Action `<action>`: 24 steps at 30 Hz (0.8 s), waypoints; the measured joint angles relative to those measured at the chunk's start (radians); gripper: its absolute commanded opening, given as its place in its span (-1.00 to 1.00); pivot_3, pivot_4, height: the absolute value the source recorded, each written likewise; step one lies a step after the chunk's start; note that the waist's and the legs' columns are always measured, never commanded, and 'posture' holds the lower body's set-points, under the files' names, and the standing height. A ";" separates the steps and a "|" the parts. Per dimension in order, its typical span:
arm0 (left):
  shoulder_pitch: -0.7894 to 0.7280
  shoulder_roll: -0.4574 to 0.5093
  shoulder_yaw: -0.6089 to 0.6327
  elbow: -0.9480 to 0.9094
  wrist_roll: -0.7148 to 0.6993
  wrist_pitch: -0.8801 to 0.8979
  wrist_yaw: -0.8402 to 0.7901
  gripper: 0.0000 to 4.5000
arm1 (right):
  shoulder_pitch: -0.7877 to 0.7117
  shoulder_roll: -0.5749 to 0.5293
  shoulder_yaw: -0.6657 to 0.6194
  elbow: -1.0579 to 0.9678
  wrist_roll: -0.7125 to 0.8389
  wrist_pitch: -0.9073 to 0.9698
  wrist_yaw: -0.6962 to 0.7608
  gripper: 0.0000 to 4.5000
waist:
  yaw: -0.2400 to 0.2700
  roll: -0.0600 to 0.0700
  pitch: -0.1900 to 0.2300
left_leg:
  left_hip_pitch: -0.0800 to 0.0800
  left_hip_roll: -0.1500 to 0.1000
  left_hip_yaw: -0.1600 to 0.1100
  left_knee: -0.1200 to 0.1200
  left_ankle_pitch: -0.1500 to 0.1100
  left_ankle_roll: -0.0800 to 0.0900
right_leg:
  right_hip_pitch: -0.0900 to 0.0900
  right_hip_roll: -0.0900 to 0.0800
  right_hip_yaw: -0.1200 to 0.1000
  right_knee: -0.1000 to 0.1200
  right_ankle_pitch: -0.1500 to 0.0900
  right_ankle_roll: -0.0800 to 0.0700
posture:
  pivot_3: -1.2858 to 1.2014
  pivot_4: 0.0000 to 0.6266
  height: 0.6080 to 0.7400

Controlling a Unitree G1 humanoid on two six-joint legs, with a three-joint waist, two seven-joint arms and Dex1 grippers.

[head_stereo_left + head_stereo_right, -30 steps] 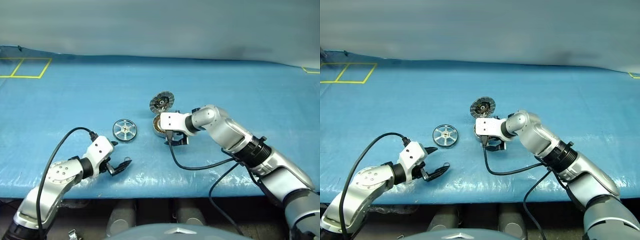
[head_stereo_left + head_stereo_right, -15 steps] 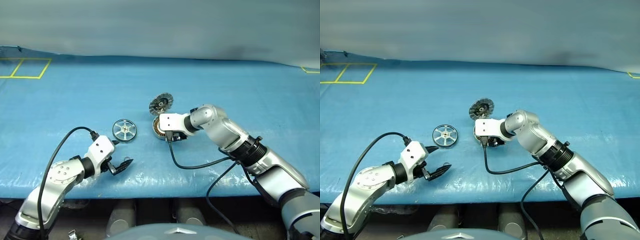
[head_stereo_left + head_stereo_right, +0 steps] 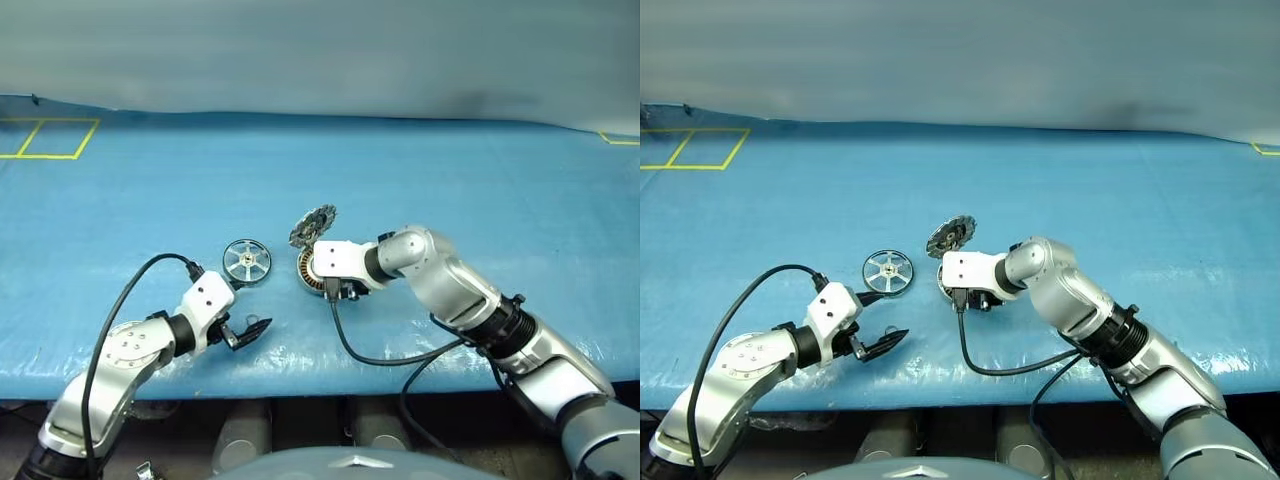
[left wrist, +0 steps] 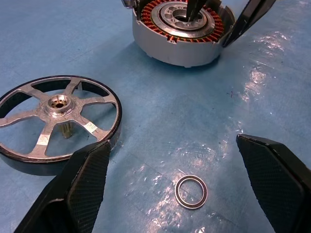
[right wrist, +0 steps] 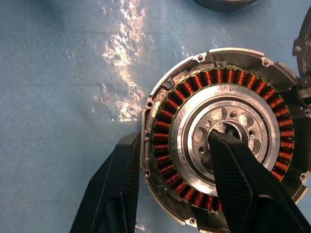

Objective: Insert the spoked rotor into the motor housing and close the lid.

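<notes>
The blue counter (image 3: 480, 190) carries the motor housing (image 5: 221, 136), open face up, its lid (image 3: 312, 224) tilted up at the far edge. My right fingers (image 5: 235, 184) grip the housing wall, one inside the hub, one outside. The spoked rotor (image 4: 56, 121) lies flat beside my wide-open, empty left fingers (image 4: 85, 187), a small ring (image 4: 191, 191) between them.

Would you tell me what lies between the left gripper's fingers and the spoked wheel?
In the left wrist view, a small thin ring lies between the fingers, beside the wheel.
</notes>
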 measured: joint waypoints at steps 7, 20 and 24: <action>0.004 -0.004 -0.006 0.005 0.010 -0.010 -0.002 1.00 | 0.095 0.042 0.009 -0.156 0.013 0.174 -0.083 -0.19 | 0.001 -0.001 -0.003 | 0.001 0.000 0.000 0.002 0.000 0.000 | 0.002 0.000 0.000 0.000 0.000 0.000 | 0.03 -0.52 1.00; 0.000 -0.017 -0.007 0.008 0.026 -0.010 -0.003 1.00 | 0.102 0.050 0.022 -0.189 0.075 0.235 -0.155 0.37 | 0.000 -0.001 -0.004 | 0.001 0.000 0.000 0.001 0.000 0.000 | 0.002 0.000 0.000 0.000 0.000 0.000 | 0.03 -0.52 1.00; 0.000 -0.021 -0.007 0.009 0.027 -0.010 -0.003 1.00 | 0.094 0.050 0.040 -0.182 0.095 0.236 -0.169 0.96 | 0.000 -0.001 -0.004 | 0.001 0.000 0.000 0.001 0.000 0.000 | 0.002 0.000 0.000 0.000 0.000 0.000 | 0.03 -0.52 1.00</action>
